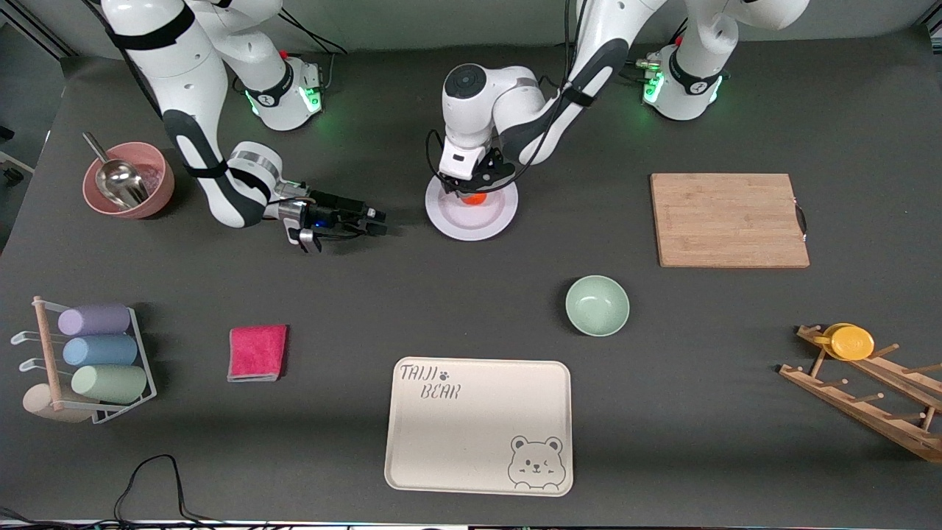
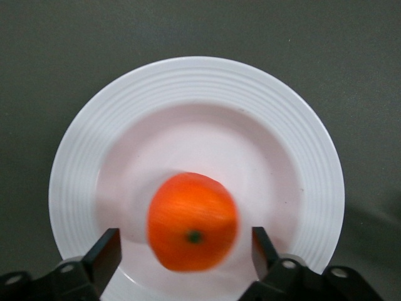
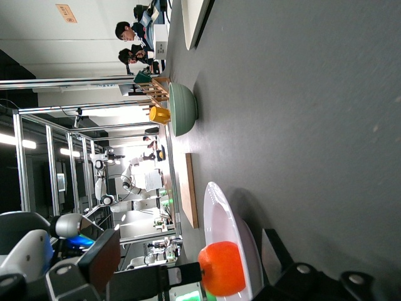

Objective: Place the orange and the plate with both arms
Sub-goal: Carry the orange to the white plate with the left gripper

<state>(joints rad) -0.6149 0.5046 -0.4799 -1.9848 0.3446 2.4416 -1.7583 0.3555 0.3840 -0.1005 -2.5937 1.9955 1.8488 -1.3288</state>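
The orange [image 2: 192,221] is seen on the plate [image 2: 100,144], in the shallow well, off-centre toward the robots' bases rather than in the middle. Being round, no long axis can be given for it; its dark stem spot is turned upward toward the left wrist camera. The plate lies flat on the dark table [image 1: 471,309], about midway between the two arms' ends and close to the bases.

The left gripper [image 1: 477,188] is poised directly over the orange, pointing down, and its fingers [image 2: 104,256] are spread apart, one on each side of the fruit with a gap visible on both sides. Nothing is clamped.

The right gripper [image 1: 373,221] is held low over the table beside the plate, toward the right arm's end, lying nearly level with its tips aimed at the plate. Its fingers are parted too and nothing is held; this arm is moving.

Nearer the front camera than the plate, a pale-green bowl [image 1: 597,305] is noted, and nearer still a cream bear-printed tray [image 1: 478,425]. A wooden cutting board [image 1: 729,219] is laid toward the left arm's end, with a wooden rack [image 1: 868,394] carrying a yellow dish [image 1: 851,342]. Toward the right arm's end are spotted a pink bowl [image 1: 151,193] with a metal scoop [image 1: 118,177], a red cloth [image 1: 257,352], and a wire rack of pastel cups [image 1: 103,352].
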